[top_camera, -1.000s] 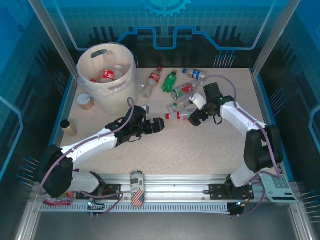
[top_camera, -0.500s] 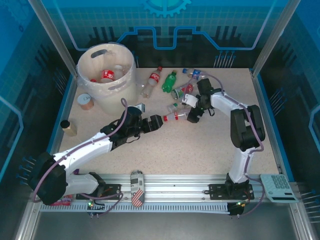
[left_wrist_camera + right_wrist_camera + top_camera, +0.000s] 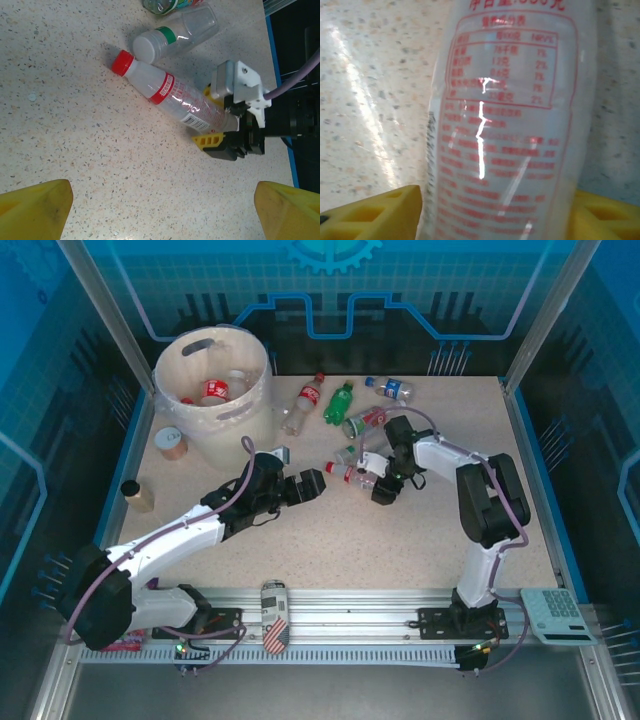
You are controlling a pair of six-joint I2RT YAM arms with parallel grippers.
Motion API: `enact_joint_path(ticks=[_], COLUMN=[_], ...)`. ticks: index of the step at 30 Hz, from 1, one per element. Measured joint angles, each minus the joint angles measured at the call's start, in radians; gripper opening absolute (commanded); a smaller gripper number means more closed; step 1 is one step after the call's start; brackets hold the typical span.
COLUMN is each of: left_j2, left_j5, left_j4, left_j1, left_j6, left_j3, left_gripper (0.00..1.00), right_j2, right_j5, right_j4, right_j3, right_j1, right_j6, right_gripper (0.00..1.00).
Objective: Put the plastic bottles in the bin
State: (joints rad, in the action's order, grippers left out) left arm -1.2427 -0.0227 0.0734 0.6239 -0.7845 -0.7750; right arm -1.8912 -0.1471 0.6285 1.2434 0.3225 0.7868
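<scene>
Speckled tabletop (image 3: pixel 400 530), near half bare, right fingers (image 3: pixel 370 215) around red-capped bottle (image 3: pixel 175 97)

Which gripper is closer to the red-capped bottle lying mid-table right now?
Right. The right gripper is closing on the base end of the red-capped bottle, a finger on each side. The left gripper hangs open, apart from it, short of the cap end.

Right of bin (image 3: pixel 225 435), bottles (image 3: pixel 338 403) on table (image 3: pixel 400 530)
</scene>
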Motion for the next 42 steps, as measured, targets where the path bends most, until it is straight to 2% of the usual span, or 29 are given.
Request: enact_joint_path(ticks=[2,5,12,20,28,34,42], left_j2=[0.000,0.000,0.002,-0.007,-0.178,-0.288,-0.295], left_j5=[0.000,0.000,0.004,0.122,0.198,0.229,0.242], left_j4=[-0.001,-0.003,-0.037,-0.319,-0.557,-0.658,-0.702], left_j1=[0.000,0.000,-0.010,-0.092,-0.079,-0.037,-0.032], left_j6=[-0.002,-0.004,-0.037,-0.206,-0.326,-0.388,-0.420], left_j3=[0.000,0.000,0.004,0.131,0.117,0.091,0.077], left_gripper=[0.94,0.94,0.97,0.99,0.99,0.81,0.58], right_j2=[0.013,0.039,0.148,0.399,0.510,0.552,0.536], right_j5=[0.003,0.008,0.008,-0.055,-0.108,-0.123,-0.115], right_j4=[-0.012,-0.034,-0.059,-0.087,-0.140,-0.177,-0.199], right_j3=[-0.023,-0.058,-0.125,-0.216,-0.293,-0.330,-0.330], right_j1=[0.014,0.020,0.035,0.111,0.192,0.203,0.207], right_j6=[-0.012,-0.034,-0.084,-0.227,-0.348,-0.395,-0.422], right_gripper=[0.49,0.41,0.41,0.44,0.45,0.47,0.49])
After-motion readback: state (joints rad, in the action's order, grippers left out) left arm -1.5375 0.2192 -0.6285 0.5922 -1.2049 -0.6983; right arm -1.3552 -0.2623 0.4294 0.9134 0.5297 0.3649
